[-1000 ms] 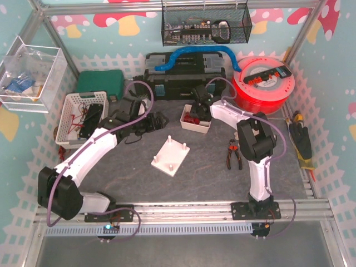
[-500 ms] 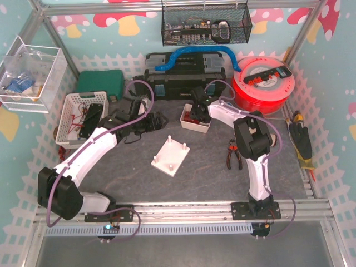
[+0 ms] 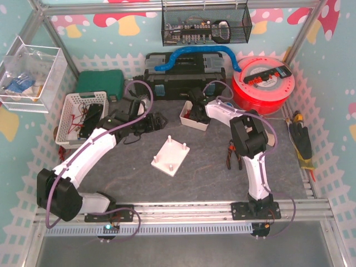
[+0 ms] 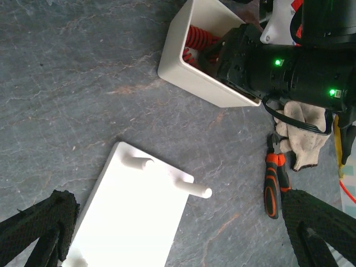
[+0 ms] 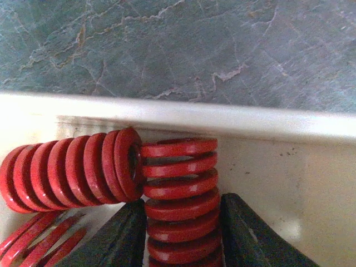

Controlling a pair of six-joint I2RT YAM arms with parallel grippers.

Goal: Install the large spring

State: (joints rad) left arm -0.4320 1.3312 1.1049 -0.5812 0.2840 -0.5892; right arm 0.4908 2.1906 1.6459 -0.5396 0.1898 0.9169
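My right gripper [image 3: 196,109] reaches down into the small white bin [image 3: 186,120]. In the right wrist view its two dark fingers [image 5: 125,233] press both sides of a large red spring [image 5: 179,189] lying with one end toward the bin wall [image 5: 183,117]. A second large red spring [image 5: 69,169] lies on its side to the left. The white peg plate [image 3: 171,156] lies flat at mid-table, with pegs [image 4: 192,188] sticking up. My left gripper [image 3: 151,122] hovers open and empty behind and to the left of the plate [image 4: 133,222], its fingers wide apart [image 4: 177,219].
Orange-handled pliers [image 3: 232,154] lie right of the plate, also seen in the left wrist view [image 4: 275,186] beside a white glove [image 4: 303,119]. A white basket [image 3: 80,117] stands at the left, a black toolbox [image 3: 183,75] and a red spool [image 3: 261,83] at the back.
My right arm has swung slightly left and farther back, and the white bin has shifted a little with it. The left arm has not moved.
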